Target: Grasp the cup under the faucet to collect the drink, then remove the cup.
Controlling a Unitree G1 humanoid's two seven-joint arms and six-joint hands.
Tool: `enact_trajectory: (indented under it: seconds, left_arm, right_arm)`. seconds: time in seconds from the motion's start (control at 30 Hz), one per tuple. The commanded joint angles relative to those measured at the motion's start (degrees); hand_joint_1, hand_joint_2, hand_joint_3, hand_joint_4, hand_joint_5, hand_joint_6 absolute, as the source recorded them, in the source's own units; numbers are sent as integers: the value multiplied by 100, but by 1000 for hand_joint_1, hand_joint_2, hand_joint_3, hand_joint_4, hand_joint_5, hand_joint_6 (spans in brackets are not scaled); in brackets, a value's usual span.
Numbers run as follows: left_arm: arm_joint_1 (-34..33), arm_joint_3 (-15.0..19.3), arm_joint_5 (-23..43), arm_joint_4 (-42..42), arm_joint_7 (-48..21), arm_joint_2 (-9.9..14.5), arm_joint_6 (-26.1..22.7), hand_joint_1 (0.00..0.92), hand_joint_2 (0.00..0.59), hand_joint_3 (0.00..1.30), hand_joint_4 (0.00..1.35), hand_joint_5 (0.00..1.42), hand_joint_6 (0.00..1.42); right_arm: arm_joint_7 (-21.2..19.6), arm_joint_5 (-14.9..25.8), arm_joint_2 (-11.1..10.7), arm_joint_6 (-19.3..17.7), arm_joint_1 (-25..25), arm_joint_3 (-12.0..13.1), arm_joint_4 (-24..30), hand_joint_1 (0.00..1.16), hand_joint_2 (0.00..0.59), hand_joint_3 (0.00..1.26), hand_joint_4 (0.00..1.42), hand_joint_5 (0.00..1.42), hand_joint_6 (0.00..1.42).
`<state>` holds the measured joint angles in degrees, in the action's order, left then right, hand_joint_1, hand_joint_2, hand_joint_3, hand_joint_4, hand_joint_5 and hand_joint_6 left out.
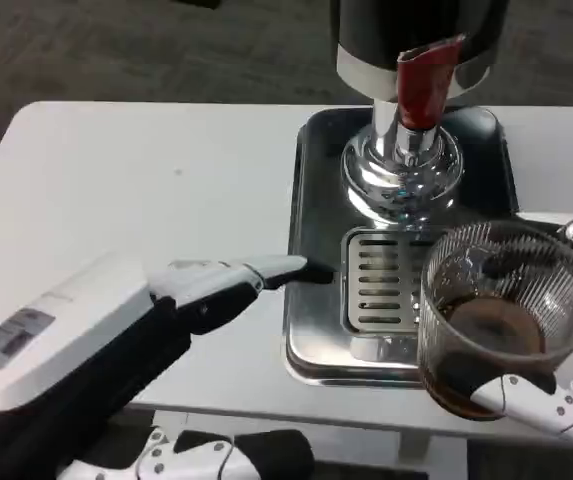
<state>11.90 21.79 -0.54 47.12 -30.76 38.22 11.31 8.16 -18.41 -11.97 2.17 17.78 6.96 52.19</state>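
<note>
both hands are showing near the drink dispenser (406, 90), which is standing on a steel drip tray (311, 250) at the far right of the white table (146, 190). the right hand (556, 390) is gripping the ribbed glass cup (506, 315), its white and black fingers wrapping the lower wall and base, and the cup is sitting upright, in front of and to the right of the dispenser's chrome base, over the tray's front right corner. dark drink is lying in the bottom of the cup. the cup is standing clear of the red faucet lever (423, 85), nearer the camera than the slotted grate (381, 280). the left hand (236, 285) is reaching toward the tray's left edge, to the left of the dispenser, fingers stretched out straight and grasping nothing, the black fingertip high above the tray rim.
</note>
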Motion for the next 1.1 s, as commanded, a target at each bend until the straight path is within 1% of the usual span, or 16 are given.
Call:
enact_trajectory:
  seconds: [0.03,0.23,0.47,0.53,0.77,0.87,0.93,1.1]
  left_arm:
    - [171,229,125,80,-104,6,73,0,95,192,139,176,204]
    - [83,248,120,99,-104,21,-2,0,96,192,135,175,197]
    - [161,362,129,199,-158,42,1,0,95,192,119,161,192]
    - [185,441,123,236,-198,69,11,0,91,184,116,151,192]
    - [384,727,87,353,-450,142,-41,0,81,172,76,103,161]
    - [435,813,39,407,-505,152,-67,0,82,156,54,90,136]
    - [439,861,-24,429,-500,153,-65,0,81,151,42,78,128]
    - [485,966,-64,459,-555,172,-2,0,81,141,29,62,113]
  right_arm:
    - [41,147,-8,-151,1,70,195,927,162,1014,1216,1424,1424]
    - [69,126,2,-134,-106,43,146,927,162,1019,1216,1424,1424]
    - [107,28,19,-74,-211,-137,107,927,162,1024,1216,1424,1424]
    - [112,-4,14,-63,-251,-188,89,926,164,1025,1216,1424,1424]
    - [166,-234,-1,-33,-420,-530,19,922,170,1025,1228,1424,1424]
    - [179,-375,-1,-64,-461,-669,-22,920,173,1025,1231,1424,1424]
    - [195,-536,-29,-117,-499,-808,-96,920,175,1025,1231,1424,1424]
    - [212,-743,-26,-139,-549,-993,-196,920,178,1025,1230,1424,1424]
